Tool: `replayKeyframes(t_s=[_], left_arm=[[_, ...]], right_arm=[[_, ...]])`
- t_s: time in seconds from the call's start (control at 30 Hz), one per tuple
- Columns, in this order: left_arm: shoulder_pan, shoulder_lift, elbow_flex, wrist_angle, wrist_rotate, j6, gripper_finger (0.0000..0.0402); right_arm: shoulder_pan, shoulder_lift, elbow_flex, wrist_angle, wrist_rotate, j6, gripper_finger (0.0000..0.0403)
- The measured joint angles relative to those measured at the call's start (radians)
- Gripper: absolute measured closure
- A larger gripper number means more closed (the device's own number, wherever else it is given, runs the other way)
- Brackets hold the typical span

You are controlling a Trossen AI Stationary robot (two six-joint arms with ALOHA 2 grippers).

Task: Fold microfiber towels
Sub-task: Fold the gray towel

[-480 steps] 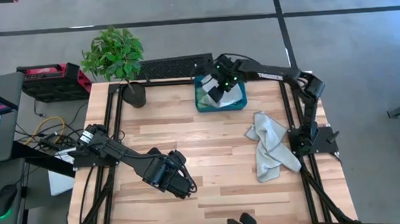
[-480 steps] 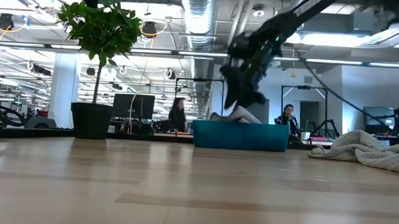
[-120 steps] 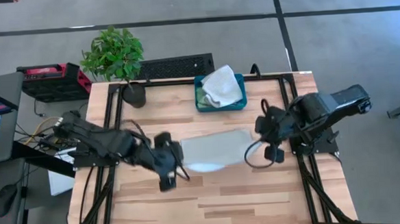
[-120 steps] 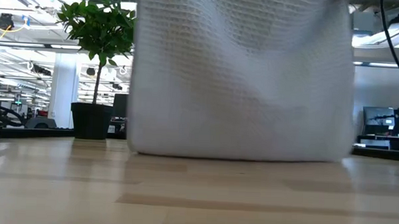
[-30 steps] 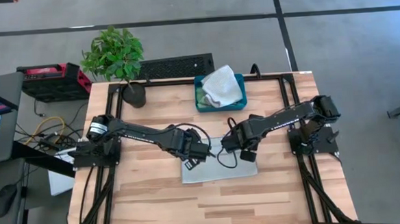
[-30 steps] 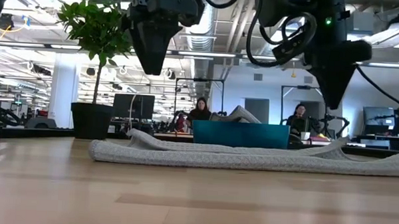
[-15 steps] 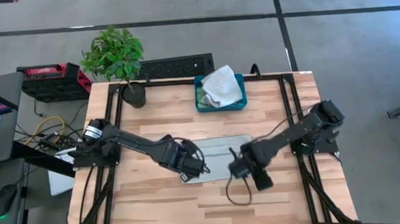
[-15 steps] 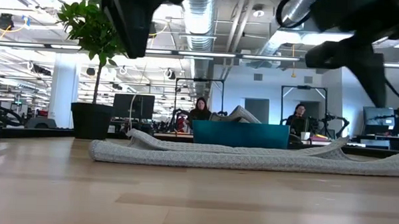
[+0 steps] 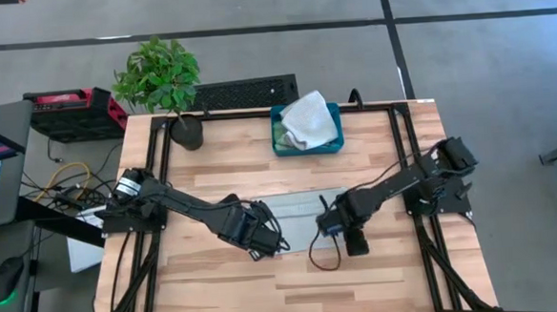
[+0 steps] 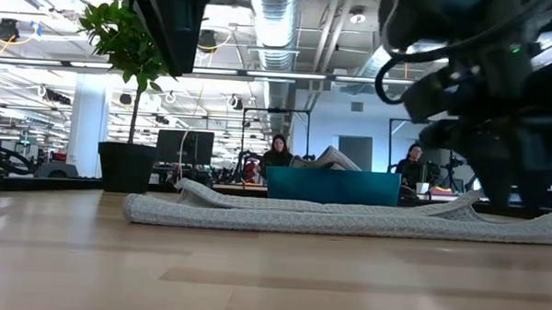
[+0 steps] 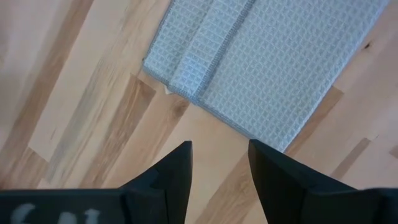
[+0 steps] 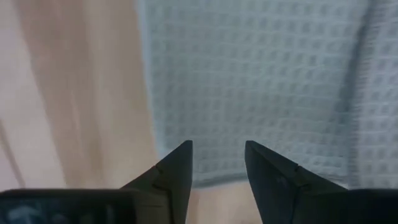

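Pale grey towel (image 9: 301, 212) lies flat mid-table, one band already doubled along far edge. My left gripper (image 11: 219, 163) hangs over its near left corner, fingers apart, empty. My right gripper (image 12: 217, 163) hangs over near right edge, also parted, nothing held. I judge next: pinch both near corners level, lift together, keep edge taut. More towels (image 9: 307, 119) heaped in teal bin (image 9: 280, 143).

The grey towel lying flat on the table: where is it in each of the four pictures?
High view: the grey towel lies mid-table, between the two hands.
Low view: a flat strip across the tabletop.
Left wrist view: upper part, beyond the open fingers.
Right wrist view: fills most of the picture.
Shared landmark: the teal bin, behind the towel in the low view.
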Motion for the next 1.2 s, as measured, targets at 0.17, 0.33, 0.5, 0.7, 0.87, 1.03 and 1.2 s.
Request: replayKeyframes(t_s=[0.17, 0.33, 0.5, 0.7, 0.87, 1.03, 1.2], left_arm=[[0.002, 0.0, 0.0, 0.0, 0.0, 0.007, 0.0251], [0.005, 0.0, 0.0, 0.0, 0.0, 0.007, 0.0251], [0.006, -0.001, 0.0, 0.0, 0.001, 0.007, 0.0251], [0.006, -0.001, 0.0, 0.0, 0.001, 0.007, 0.0251], [0.015, -0.001, 0.0, -0.001, 0.001, 0.007, 0.0251], [0.028, -0.001, 0.0, 0.0, 0.001, 0.007, 0.0251], [0.037, -0.001, 0.0, -0.001, 0.001, 0.007, 0.0251]], right_arm=[[-0.066, 0.0, -0.011, 0.027, 0.0, -0.007, 0.0237], [-0.137, 0.004, -0.011, 0.038, 0.001, -0.041, 0.0237], [-0.206, 0.006, -0.011, 0.043, 0.007, -0.053, 0.0239], [-0.267, 0.006, -0.011, 0.044, 0.13, -0.061, 0.0239], [-0.309, 0.006, -0.011, 0.053, 0.232, -0.061, 0.0239], [-0.345, 0.006, -0.011, 0.059, 0.326, -0.033, 0.0239], [-0.336, -0.04, -0.01, 0.033, 0.341, -0.026, 0.0239]])
